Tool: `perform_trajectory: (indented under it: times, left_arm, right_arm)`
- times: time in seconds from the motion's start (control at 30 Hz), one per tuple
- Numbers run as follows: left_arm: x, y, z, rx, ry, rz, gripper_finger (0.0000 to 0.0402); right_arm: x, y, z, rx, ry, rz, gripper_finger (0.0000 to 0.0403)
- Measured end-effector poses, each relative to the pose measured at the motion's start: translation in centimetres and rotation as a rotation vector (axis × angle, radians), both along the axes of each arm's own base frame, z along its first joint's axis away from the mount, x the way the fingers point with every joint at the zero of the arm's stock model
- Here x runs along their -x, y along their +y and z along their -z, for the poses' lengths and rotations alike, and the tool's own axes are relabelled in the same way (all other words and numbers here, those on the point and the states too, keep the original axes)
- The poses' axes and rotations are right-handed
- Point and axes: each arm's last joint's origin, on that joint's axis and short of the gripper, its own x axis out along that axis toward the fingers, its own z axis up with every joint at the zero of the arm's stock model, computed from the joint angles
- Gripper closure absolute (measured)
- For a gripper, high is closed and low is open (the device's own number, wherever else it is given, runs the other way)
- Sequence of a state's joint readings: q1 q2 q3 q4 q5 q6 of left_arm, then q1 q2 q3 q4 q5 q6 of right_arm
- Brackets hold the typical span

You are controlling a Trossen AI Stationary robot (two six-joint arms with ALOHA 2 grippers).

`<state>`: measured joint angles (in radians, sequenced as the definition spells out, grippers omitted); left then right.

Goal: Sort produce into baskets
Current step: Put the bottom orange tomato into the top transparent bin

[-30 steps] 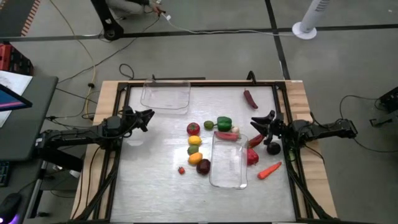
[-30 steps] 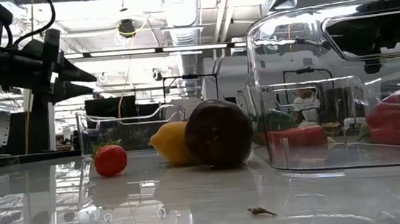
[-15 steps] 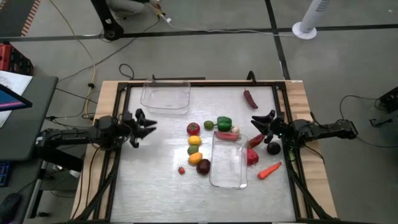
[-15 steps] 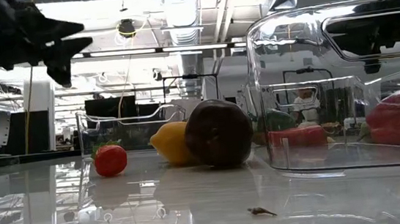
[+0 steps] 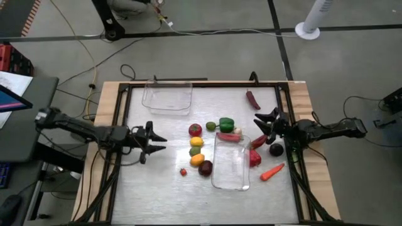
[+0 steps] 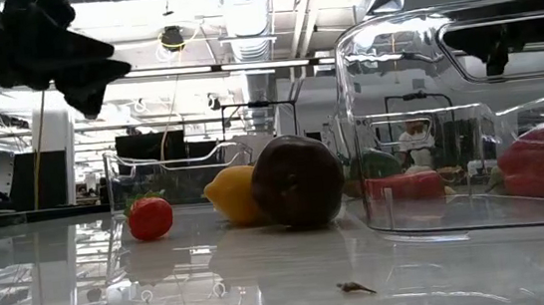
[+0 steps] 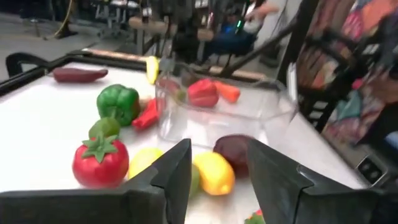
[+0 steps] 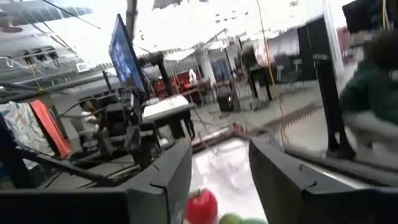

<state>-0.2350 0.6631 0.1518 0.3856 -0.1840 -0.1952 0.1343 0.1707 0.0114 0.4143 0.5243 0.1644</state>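
Observation:
The produce lies mid-table: a red tomato [image 5: 195, 130], a green pepper [image 5: 227, 124], yellow, green and orange pieces in a row [image 5: 196, 150], a maroon piece [image 5: 205, 168] and a small strawberry-like piece [image 5: 183, 171]. One clear basket [image 5: 230, 179] rests on the table beside them, and another [image 5: 167, 96] rests at the far side. My left gripper [image 5: 158, 142] is open and empty above the table, left of the row, and points at it [image 7: 217, 168]. My right gripper [image 5: 265, 122] is open and empty, near a red chili [image 5: 258, 142] and a dark round piece [image 5: 276, 149].
A maroon chili [image 5: 252, 99] lies at the far right. A red pepper [image 5: 254, 158] and an orange carrot [image 5: 272, 171] lie right of the near basket, and a red chili [image 5: 229, 136] lies at its far end. Bare table shows at the near left [image 5: 151, 188].
My left gripper has gone toward the table's near edge and to the right, closer to the row of produce, staying open. The produce and both baskets have stayed where they were.

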Motion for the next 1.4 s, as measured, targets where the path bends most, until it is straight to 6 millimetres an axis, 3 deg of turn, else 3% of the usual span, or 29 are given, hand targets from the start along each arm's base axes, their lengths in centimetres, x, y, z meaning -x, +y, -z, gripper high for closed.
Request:
perform_trajectory:
  times: [0.27, 0.43, 0.7, 0.87, 0.97, 1.17, 1.4]
  left_arm:
    - [-3.2, -2.3, -0.2, -0.069, 0.136, 0.084, 0.0189]
    - [-5.4, -3.3, 0.4, -0.012, 0.249, 0.173, 0.0156]
    - [-9.0, -5.3, 1.7, -0.013, 0.384, 0.214, 0.0149]
    - [-11.3, -5.9, 2.6, -0.028, 0.415, 0.028, 0.0148]
    - [-12.3, -6.2, 3.2, -0.011, 0.449, 0.003, 0.0148]
    - [-13.5, -7.0, 3.8, -0.019, 0.586, 0.005, 0.0148]
    - [-12.8, -9.2, 3.5, -0.160, 0.650, 0.124, 0.0148]
  right_arm:
    - [-0.3, -0.7, -1.0, 0.032, -0.026, 0.075, 0.0160]
    - [-0.4, -0.7, -2.5, 0.054, -0.059, -0.037, 0.0159]
    - [-2.2, -0.7, -1.4, -0.014, 0.052, -0.075, 0.0159]
    - [-3.4, -0.3, -0.8, -0.030, 0.085, -0.104, 0.0159]
    - [-3.9, 0.1, -0.4, -0.029, 0.113, -0.130, 0.0159]
    - [-4.6, 0.7, -0.1, -0.019, 0.122, -0.146, 0.0159]
    - [-5.0, 0.7, 0.4, -0.008, 0.165, -0.136, 0.0159]
